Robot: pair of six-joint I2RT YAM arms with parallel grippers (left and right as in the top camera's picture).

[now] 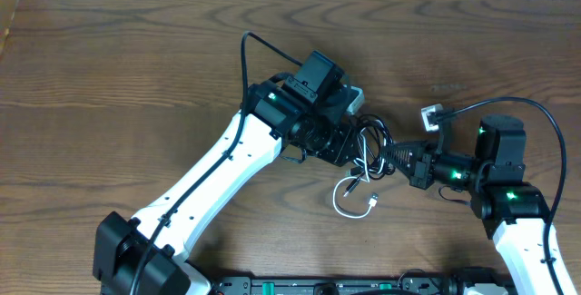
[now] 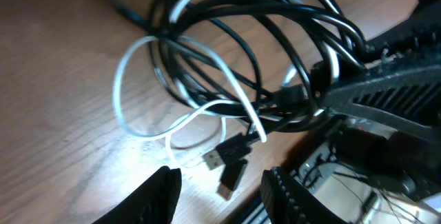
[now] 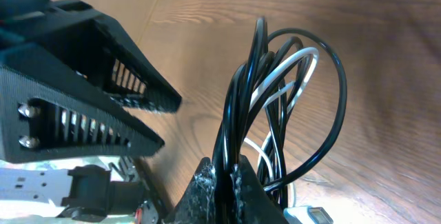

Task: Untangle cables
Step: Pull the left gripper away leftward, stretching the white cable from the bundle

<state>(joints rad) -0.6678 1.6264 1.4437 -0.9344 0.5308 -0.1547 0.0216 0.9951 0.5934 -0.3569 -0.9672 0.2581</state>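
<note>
Brown wood-grain table [image 1: 136, 77] lies below the small bundle between both arms: thin black cord [image 3: 337, 100] looped with thin white cord [image 2: 120, 93]. The right gripper [image 3: 224, 176] clamps the black loops. The left gripper [image 2: 222, 179], standing apart, hangs over the loose plug ends [image 2: 234, 148], which lie nearer it.

Two cables [image 3: 238, 110], two hands [image 2: 222, 182]

Robotics lab bench: wood-grain table [image 1: 109, 59], white left arm [image 1: 218, 163], white right arm [image 1: 522, 236], green status lights [image 1: 480, 132] glowing.

Brown wood-grain table [image 1: 109, 59], small white object [image 1: 431, 115].
</note>
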